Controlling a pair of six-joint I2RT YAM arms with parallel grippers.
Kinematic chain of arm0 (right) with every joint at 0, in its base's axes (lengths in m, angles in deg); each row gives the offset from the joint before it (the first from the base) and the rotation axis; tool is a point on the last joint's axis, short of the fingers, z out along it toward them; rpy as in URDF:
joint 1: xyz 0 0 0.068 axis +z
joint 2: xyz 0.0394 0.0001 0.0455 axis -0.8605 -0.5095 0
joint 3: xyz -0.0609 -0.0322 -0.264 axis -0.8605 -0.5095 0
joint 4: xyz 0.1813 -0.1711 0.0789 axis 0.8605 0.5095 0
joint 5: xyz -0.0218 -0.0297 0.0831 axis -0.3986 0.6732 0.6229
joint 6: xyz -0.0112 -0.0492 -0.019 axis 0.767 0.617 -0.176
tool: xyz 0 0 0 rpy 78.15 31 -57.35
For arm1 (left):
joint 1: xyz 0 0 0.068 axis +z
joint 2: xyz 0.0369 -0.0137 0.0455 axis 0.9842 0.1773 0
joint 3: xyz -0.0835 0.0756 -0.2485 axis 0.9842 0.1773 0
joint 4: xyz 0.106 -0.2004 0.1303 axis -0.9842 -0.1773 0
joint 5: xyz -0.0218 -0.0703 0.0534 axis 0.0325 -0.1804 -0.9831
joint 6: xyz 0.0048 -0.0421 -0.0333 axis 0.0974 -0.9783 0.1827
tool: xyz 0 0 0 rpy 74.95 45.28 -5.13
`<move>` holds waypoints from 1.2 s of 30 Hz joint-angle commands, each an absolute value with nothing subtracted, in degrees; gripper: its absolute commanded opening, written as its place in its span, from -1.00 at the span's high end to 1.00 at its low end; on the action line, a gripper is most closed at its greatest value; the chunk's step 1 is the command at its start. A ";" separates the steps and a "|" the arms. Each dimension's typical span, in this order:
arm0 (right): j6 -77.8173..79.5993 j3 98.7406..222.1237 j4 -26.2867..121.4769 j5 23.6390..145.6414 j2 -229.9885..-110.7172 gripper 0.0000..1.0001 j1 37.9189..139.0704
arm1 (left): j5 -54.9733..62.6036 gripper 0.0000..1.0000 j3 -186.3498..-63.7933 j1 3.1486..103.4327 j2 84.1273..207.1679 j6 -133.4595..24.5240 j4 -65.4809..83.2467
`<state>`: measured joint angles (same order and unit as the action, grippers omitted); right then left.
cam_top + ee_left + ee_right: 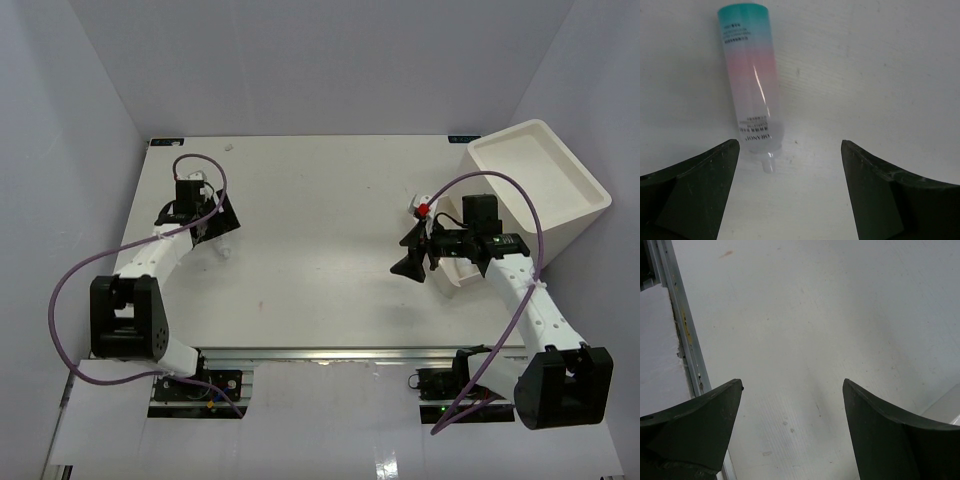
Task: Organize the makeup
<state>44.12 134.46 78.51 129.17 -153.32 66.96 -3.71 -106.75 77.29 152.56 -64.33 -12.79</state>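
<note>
A pink tube with a teal end (pixel 752 80) lies flat on the white table just ahead of my left gripper (pixel 790 145). Its clear nozzle points back toward my left fingertip (pixel 732 150) and is off-centre in the gap. That gripper is open and touches nothing; from above, my left gripper (pixel 212 230) hovers over the table's left side. My right gripper (pixel 406 252) is open too, pointing left over bare table right of centre. In its wrist view my right gripper (pixel 792 382) has only tabletop between the fingers. No other makeup shows.
A big white rectangular bin (pixel 575 185) stands at the far right, tilted. A white open box stands under my right arm beside the bin. The table's metal front rail (pixel 682 335) runs along the left of the right wrist view.
</note>
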 commanded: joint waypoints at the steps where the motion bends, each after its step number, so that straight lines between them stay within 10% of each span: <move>1: 43.76 133.44 76.86 128.73 -150.90 -0.76 66.17 | -12.03 -0.86 -114.34 78.63 161.26 -66.51 -16.16; 12: 43.13 132.96 76.44 129.65 -148.95 -0.77 63.67 | -14.40 -0.72 -120.67 79.09 172.00 -66.16 -17.56; 28: 43.06 132.92 76.29 130.06 -147.81 -0.77 61.82 | 4.35 0.87 -117.46 78.65 167.63 -66.04 -15.60; 36: 42.06 133.14 76.14 130.70 -147.63 -0.78 58.87 | 30.39 1.00 -112.12 70.83 159.80 -74.02 -4.20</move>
<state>43.21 133.64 78.11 128.63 -148.69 61.11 12.15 -113.23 76.70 167.34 -68.67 -13.24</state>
